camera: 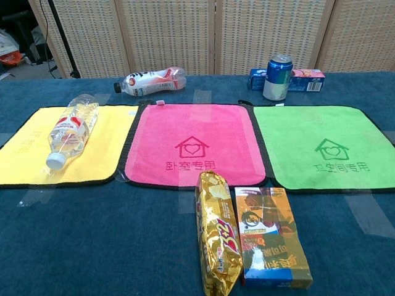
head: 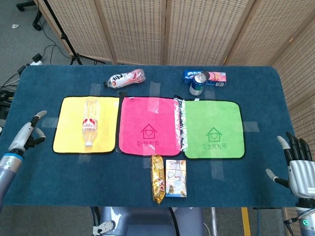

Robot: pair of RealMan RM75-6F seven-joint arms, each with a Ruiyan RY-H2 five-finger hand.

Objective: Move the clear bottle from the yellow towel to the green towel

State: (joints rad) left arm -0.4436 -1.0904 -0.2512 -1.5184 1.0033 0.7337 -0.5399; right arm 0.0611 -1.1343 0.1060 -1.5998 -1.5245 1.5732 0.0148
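Observation:
The clear bottle (head: pixel 89 121) (camera: pixel 70 131) lies on its side on the yellow towel (head: pixel 68 132) (camera: pixel 105 148), white cap toward the table's front. The green towel (head: pixel 214 129) (camera: pixel 324 148) lies bare at the right. My left hand (head: pixel 27 134) hovers open over the table's left part, left of the yellow towel and apart from the bottle. My right hand (head: pixel 298 168) stands open off the table's front right corner, holding nothing. Neither hand shows in the chest view.
A pink towel (head: pixel 149 125) lies between the two others. Behind them lie a white-and-red bottle (head: pixel 126 78), a can (head: pixel 197 84) and a blue box (head: pixel 206 76). A gold snack bag (head: pixel 157 178) and a small box (head: pixel 176 178) lie at the front.

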